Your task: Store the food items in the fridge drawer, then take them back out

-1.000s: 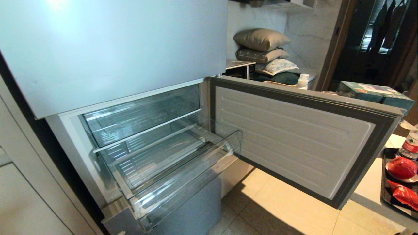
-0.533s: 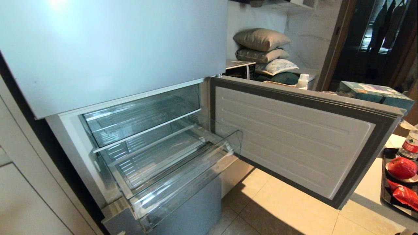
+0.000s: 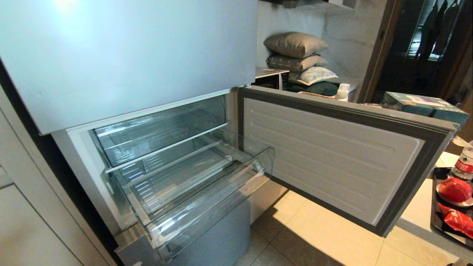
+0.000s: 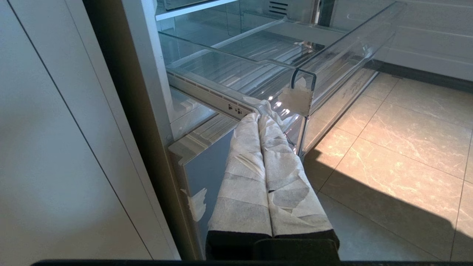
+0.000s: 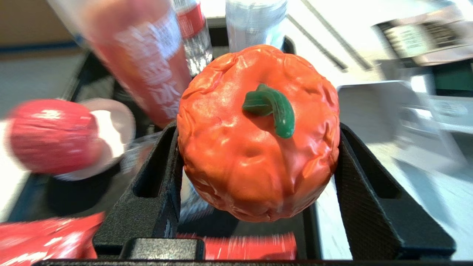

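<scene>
My right gripper (image 5: 257, 130) is shut on a wrinkled orange-red fruit (image 5: 255, 147) with a green stem, held above the black tray (image 5: 88, 74); this gripper is outside the head view. A round red ball (image 3: 455, 189) (image 5: 51, 135) rests on a small white plate, and a crinkly red packet (image 3: 458, 221) (image 5: 37, 240) lies beside it in the tray. The fridge drawer (image 3: 210, 188) (image 4: 343, 59) is pulled out, clear and empty. My left gripper (image 4: 258, 119), its fingers wrapped in white tape, is shut and hangs by the drawer's near corner.
The lower fridge door (image 3: 332, 155) stands wide open between the drawer and the counter with the tray (image 3: 436, 210). Bottles (image 5: 144, 55) stand in the tray, and a water bottle (image 3: 463, 166) stands behind it. Another clear drawer (image 3: 159, 129) sits above. Tiled floor lies below.
</scene>
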Robot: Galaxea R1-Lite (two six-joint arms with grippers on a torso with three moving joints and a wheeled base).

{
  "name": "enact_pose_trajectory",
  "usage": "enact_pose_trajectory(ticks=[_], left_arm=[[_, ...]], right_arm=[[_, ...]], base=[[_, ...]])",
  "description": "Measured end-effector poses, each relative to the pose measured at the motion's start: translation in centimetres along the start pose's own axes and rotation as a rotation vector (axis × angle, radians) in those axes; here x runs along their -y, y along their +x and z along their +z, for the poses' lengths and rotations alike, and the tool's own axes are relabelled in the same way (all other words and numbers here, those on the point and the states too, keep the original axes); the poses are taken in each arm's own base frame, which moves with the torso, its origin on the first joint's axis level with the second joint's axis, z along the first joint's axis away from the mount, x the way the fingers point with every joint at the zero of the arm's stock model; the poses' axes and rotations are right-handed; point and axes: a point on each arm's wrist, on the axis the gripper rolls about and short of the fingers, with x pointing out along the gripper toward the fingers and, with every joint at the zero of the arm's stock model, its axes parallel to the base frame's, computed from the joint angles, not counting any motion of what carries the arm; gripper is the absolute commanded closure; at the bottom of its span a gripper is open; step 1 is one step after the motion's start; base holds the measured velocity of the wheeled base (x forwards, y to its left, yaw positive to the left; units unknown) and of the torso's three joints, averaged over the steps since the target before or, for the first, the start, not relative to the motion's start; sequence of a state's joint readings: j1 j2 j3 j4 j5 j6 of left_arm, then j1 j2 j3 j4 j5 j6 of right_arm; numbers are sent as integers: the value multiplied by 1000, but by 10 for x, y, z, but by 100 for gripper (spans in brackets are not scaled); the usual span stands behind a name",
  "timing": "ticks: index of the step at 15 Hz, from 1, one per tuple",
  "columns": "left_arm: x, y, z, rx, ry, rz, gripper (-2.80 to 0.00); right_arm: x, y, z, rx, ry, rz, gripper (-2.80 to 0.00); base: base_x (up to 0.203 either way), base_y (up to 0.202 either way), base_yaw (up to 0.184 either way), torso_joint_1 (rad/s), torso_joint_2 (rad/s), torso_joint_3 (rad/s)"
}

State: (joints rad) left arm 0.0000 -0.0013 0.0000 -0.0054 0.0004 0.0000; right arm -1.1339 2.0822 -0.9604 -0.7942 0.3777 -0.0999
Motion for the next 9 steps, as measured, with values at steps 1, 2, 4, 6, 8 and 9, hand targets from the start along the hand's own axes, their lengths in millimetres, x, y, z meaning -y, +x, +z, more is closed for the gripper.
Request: enact_pose_trajectory(ticks=[1, 2, 4, 6, 8, 9], left_arm=[[0, 0, 0, 0, 0, 0, 0], [0, 0, 0, 0, 0, 0, 0], [0, 0, 0, 0, 0, 0, 0], [0, 0, 0, 0, 0, 0, 0], [0, 0, 0, 0, 0, 0, 0], [0, 0, 0, 0, 0, 0, 0]], right_arm=[[-2, -13, 6, 13, 8, -7, 0], [-5, -29, 14, 31, 16, -16, 0], [-11, -58, 24, 72, 21, -28, 0], [-21, -89, 36, 147, 3, -41, 0], [-32, -118, 46, 236, -27, -55, 0], [-37, -133, 51, 287, -44, -67, 0]], base=[[0, 0, 0, 0, 0, 0], [0, 0, 0, 0, 0, 0], [0, 0, 0, 0, 0, 0], [0, 0, 0, 0, 0, 0], [0, 0, 0, 0, 0, 0], [0, 0, 0, 0, 0, 0]])
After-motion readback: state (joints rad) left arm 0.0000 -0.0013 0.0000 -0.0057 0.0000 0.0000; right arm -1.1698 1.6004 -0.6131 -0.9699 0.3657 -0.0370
